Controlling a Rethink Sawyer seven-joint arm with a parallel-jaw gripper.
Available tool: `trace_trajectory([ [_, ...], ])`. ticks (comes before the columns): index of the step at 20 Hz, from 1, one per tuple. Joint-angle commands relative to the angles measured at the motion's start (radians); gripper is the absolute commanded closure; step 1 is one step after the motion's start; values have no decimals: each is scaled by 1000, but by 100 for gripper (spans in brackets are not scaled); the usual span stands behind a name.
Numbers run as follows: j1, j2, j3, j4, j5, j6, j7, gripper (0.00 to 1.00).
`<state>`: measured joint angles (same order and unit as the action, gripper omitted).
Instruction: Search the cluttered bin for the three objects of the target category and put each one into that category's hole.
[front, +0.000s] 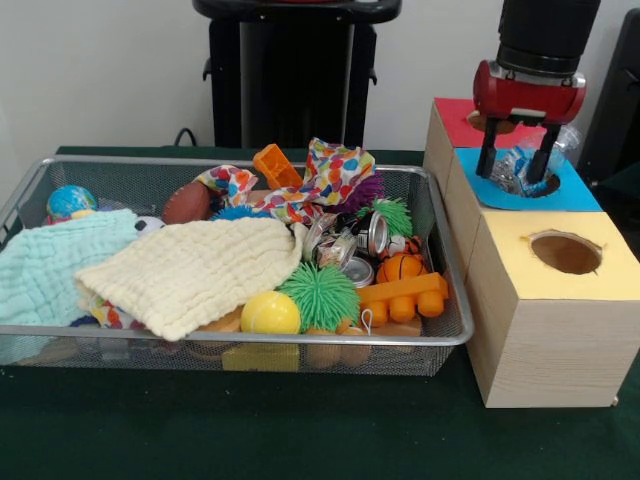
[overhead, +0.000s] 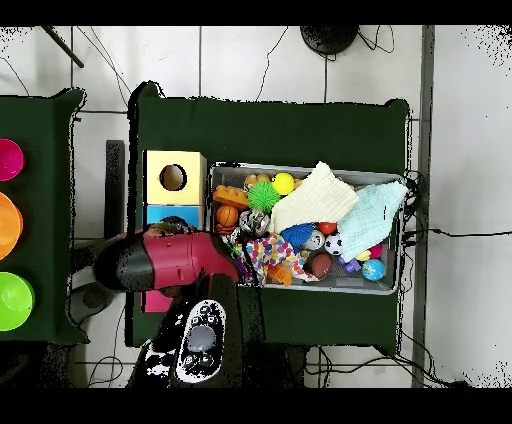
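My gripper (front: 517, 172) hangs over the blue-faced box (front: 575, 190), at the hole (front: 545, 184). It is open around a wad of wrinkly clear plastic film (front: 516, 170) with blue print, at the hole's mouth. In the overhead view the red arm (overhead: 175, 260) covers the gripper and most of the blue face (overhead: 170, 213). The wire-mesh bin (front: 455, 338) lies left of the boxes, and its rim shows in the overhead view (overhead: 300, 168). Something crinkly and clear (front: 330, 245) lies in the bin's middle beside shiny tins (front: 376, 234). It looks like another wad.
The red-faced box (front: 455, 120) stands behind the blue one and the yellow-faced box (front: 565, 255) in front. In the bin lie a cream cloth (front: 190, 270), a mint cloth (front: 45, 265), green spiky balls (front: 318, 295), a patterned cloth (front: 330, 175), balls and orange toys (front: 405, 295).
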<state>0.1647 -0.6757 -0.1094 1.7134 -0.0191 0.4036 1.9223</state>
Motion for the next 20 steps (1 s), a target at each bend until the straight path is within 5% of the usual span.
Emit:
trace_trajectory([
  [1, -106, 61, 131, 112, -31, -154, 80, 0],
  [2, -36, 75, 47, 93, -4, -177, 186, 100],
  [3, -8, 92, 17, 44, -15, -44, 157, 100],
  [4, 21, 109, -12, -6, -27, 88, 129, 0],
  [20, 54, 98, -20, 12, 5, 73, 134, 0],
])
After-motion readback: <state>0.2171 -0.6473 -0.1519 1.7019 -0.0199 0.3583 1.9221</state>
